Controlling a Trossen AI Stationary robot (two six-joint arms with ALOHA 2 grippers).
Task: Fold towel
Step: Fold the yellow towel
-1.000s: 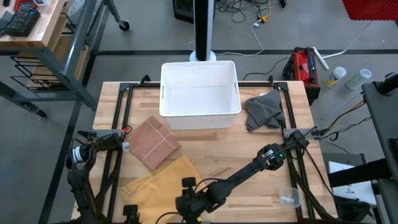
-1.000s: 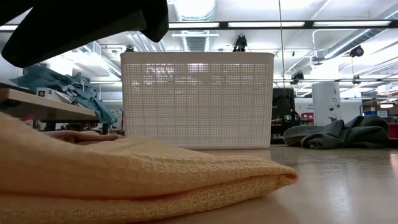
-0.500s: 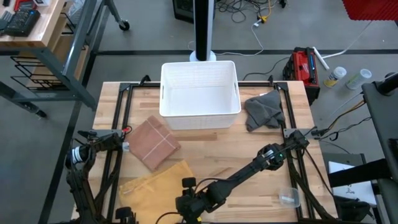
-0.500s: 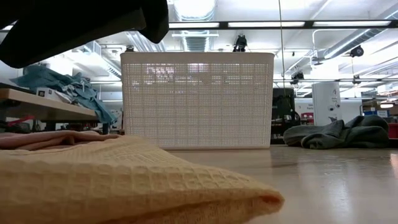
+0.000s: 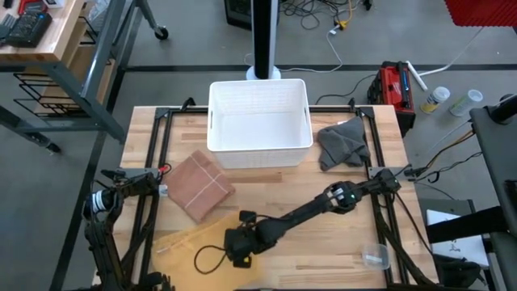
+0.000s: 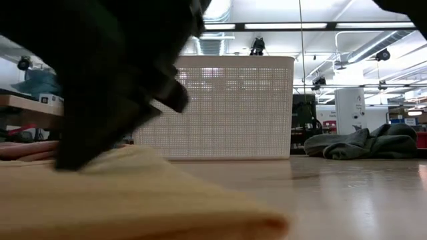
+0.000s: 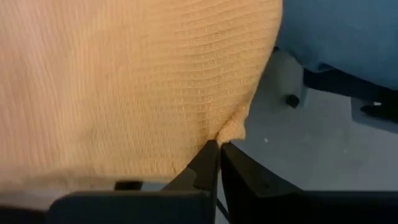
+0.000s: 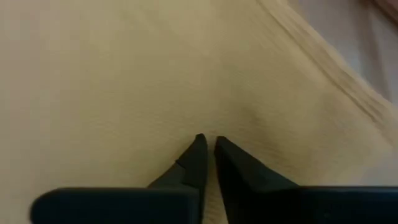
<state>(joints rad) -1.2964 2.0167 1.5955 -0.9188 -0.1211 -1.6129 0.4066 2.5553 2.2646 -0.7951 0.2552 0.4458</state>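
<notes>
while both grippers pinched the yellow towel (image 5: 190,242) at the table's near edge, the left gripper (image 7: 217,146) was clamped on a corner and the right gripper (image 8: 208,144) was nipped into mid-cloth. beyond sat a folded pink towel (image 5: 199,184), then the white basket (image 5: 260,121). carrying both holds level would likely keep edges aligned.

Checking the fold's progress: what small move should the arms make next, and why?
Probably raise both grippers a little together. The left gripper is shut on a corner of the yellow towel, the right gripper looks shut on it too, and the cloth lies low on the table, so lifting frees the edge for folding.
</notes>
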